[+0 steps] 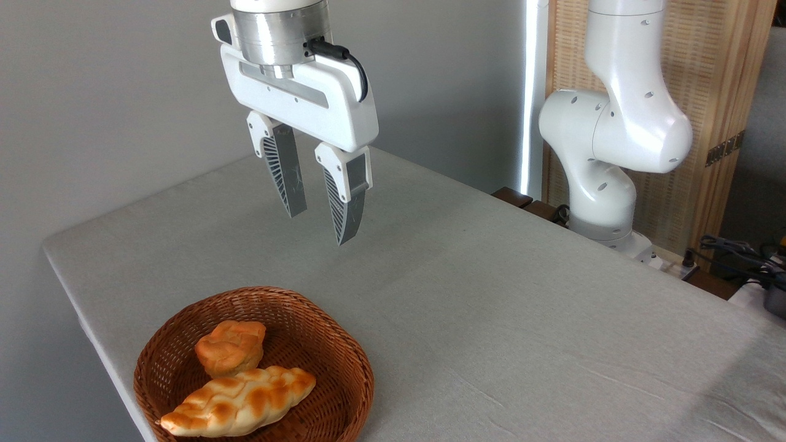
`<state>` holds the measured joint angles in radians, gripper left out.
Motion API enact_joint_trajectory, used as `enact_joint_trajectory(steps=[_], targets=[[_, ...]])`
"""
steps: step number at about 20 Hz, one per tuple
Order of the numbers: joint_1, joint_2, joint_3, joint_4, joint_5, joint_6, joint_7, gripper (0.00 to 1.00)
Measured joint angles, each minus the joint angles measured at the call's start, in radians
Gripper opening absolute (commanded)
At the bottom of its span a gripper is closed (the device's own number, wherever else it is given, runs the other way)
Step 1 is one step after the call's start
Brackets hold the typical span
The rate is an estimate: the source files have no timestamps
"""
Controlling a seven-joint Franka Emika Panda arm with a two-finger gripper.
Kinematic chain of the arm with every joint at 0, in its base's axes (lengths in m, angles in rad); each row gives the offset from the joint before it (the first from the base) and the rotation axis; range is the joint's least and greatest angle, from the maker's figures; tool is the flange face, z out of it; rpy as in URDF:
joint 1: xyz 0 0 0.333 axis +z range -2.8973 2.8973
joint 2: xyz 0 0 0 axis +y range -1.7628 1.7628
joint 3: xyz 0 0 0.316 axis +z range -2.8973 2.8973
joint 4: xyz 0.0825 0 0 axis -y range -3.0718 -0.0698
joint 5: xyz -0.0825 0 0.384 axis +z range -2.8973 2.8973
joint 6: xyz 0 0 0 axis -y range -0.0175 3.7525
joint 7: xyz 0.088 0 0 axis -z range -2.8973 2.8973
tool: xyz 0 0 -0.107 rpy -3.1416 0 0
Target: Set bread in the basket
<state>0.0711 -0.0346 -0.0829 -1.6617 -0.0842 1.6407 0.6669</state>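
Camera view, fixed: Panda gripper (320, 212) hangs in mid-air above the desk (491, 294), well apart from everything on it. Jaws spread fully, a clear gap between the two grey ribbed fingers (288, 169), nothing held, nothing touched. Fingers point down and tilt slightly toward the right; black cable runs along the white gripper body. Braided bread (239, 402) lies inside the wicker basket (359, 368), along its near side, one pointed end resting up by the lower-left rim, the other end toward the basket's middle-right. Small roundish bun (231, 348) sits in the same basket just behind the loaf, touching or nearly touching it; can't tell which. Basket sits near the front-left corner of the desk, below and a bit left of the gripper. Desk has a grey cloth cover w/ light creases at right. Arm base and lower joints (614, 141) stand at the far right edge, wood-slat screen (712, 73) behind, cables (737, 252) at right.
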Motion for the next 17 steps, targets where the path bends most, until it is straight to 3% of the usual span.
enact_joint_trajectory(steps=[2, 7, 10, 14, 17], targets=[[0.0, 0.002, 0.0, 0.0, 0.007, 0.0, 0.001, 1.0], [-0.018, 0.006, 0.0, 0.0, 0.084, 0.0, 0.022, 1.0], [-0.029, 0.007, 0.002, 0.0, 0.087, 0.001, 0.022, 1.0], [-0.103, 0.007, 0.082, 0.0, 0.087, 0.003, 0.022, 1.0], [-0.115, 0.007, 0.098, 0.0, 0.084, 0.003, 0.022, 1.0]])
